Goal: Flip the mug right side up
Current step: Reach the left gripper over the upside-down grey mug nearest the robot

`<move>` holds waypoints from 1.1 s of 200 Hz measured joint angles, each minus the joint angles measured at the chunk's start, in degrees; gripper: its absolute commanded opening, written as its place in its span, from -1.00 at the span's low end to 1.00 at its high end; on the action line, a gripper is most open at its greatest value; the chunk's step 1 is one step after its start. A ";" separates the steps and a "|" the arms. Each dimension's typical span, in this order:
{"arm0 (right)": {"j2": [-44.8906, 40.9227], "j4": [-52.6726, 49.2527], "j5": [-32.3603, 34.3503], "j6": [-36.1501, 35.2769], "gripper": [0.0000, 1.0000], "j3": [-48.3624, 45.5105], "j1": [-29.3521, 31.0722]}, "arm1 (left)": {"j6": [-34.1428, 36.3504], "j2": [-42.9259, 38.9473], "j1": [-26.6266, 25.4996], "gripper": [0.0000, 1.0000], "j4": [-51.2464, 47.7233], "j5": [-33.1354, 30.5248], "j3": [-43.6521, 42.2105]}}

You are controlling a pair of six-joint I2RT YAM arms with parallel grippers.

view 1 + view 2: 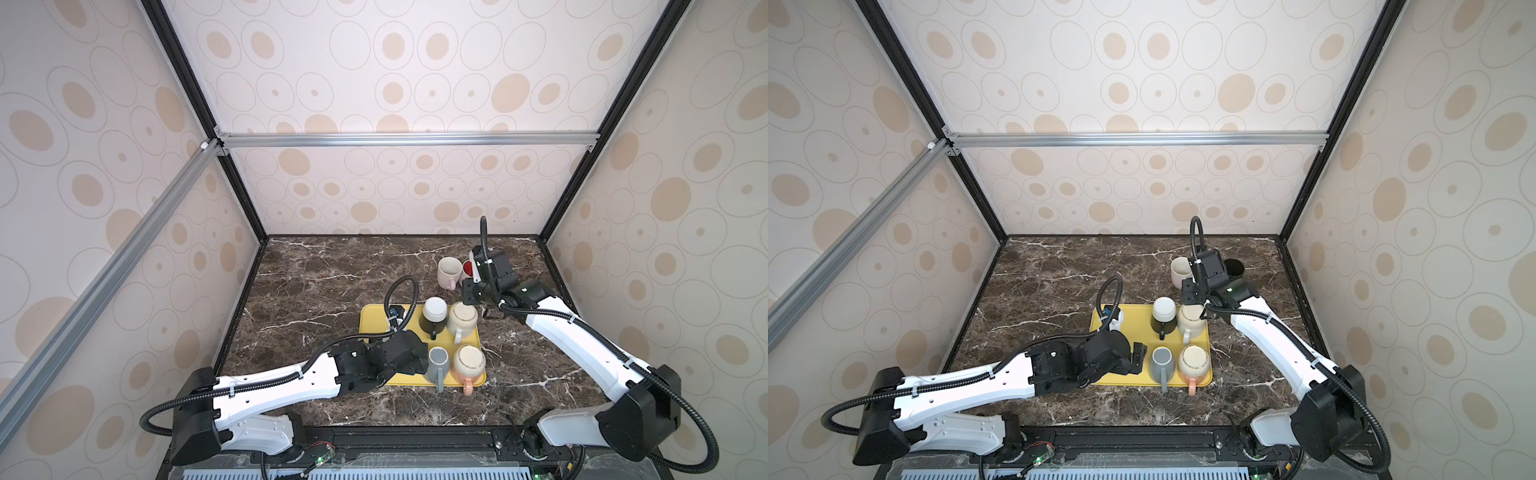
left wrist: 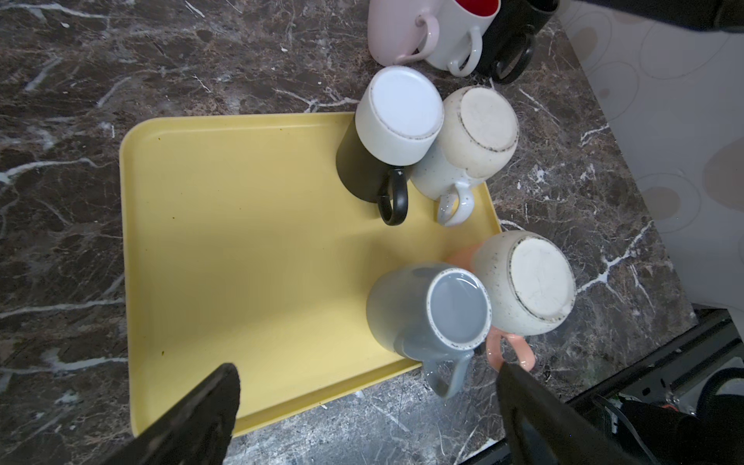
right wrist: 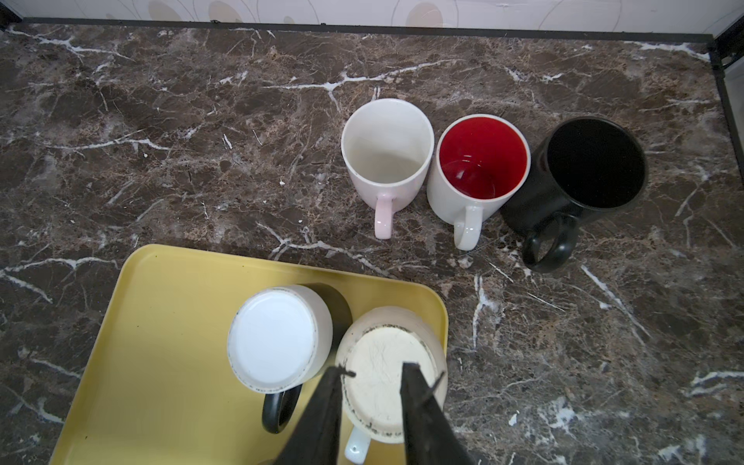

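1. The left gripper [image 2: 368,369] hangs over the near part of the yellow tray [image 2: 241,221]. Its jaws are spread fully wide and hold nothing.
2. The yellow tray lies on the dark marble table [image 3: 201,141]. Its left half is bare, and four mugs stand upside down on its right half.
3. The grey mug [image 2: 443,306] stands base up at the near side of the tray, just right of the left gripper. Its handle points toward the robot and sticks out past the tray's near edge.
4. Behind it, the black-and-white mug [image 1: 434,311] also stands base up, with its black handle toward the robot.
5. The peach-handled mug [image 2: 531,277] sits inverted at the tray's near right corner, close against the grey mug.
6. The speckled cream mug [image 3: 372,398] sits inverted at the far right corner, right beside the black-and-white mug.
7. The right gripper [image 3: 374,367] hovers above the base of the speckled cream mug. Its fingers are only a narrow gap apart and grip nothing. Whether the tips touch the base cannot be told.
8. Beyond the tray, three mugs stand upright in a row on the table. From left to right they are a pale pink mug [image 3: 386,161], a red-lined white mug [image 3: 479,169] and a black mug [image 3: 592,169].
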 measured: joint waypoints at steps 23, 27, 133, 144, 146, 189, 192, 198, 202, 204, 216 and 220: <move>-1.49 1.14 -0.02 0.02 -0.43 -1.03 0.00 | -2.32 0.55 -2.19 0.97 0.26 -0.96 0.00; -1.75 1.33 -0.02 0.02 -0.43 -1.22 0.00 | -2.64 0.70 -2.60 0.95 0.31 -1.03 0.00; -4.37 4.24 -1.49 0.11 -0.47 -3.06 0.00 | -6.91 9.84 -7.78 0.63 5.22 0.00 -0.07; -5.05 4.55 -1.55 0.17 -0.47 -3.61 0.00 | -7.02 11.17 -7.82 0.62 5.53 0.39 -0.02; -5.14 4.57 -1.55 0.22 -0.47 -3.72 0.00 | -7.06 11.41 -7.82 0.62 5.57 0.48 -0.02; -5.92 5.62 -2.40 0.66 -0.47 -5.11 0.00 | -7.28 14.88 -7.82 0.62 5.88 0.61 1.27; -5.92 5.68 -2.47 0.72 -0.47 -5.16 0.00 | -7.28 15.13 -7.82 0.62 5.84 0.61 1.49; -5.92 5.73 -2.69 0.76 -0.48 -5.29 0.00 | -7.28 15.67 -7.82 0.62 5.88 0.61 1.97; -5.92 5.81 -2.82 0.81 -0.48 -5.38 0.00 | -7.28 16.06 -7.82 0.62 5.86 0.59 2.34; -5.92 5.81 -2.84 0.85 -0.48 -5.40 0.00 | -7.28 16.22 -7.82 0.63 5.84 0.59 2.54; -5.92 5.81 -3.08 0.94 -0.48 -5.44 0.00 | -7.26 17.66 -7.82 0.63 5.86 0.59 3.80; -5.92 5.84 -3.10 0.96 -0.48 -5.44 0.00 | -7.23 18.12 -7.82 0.63 5.90 0.61 4.17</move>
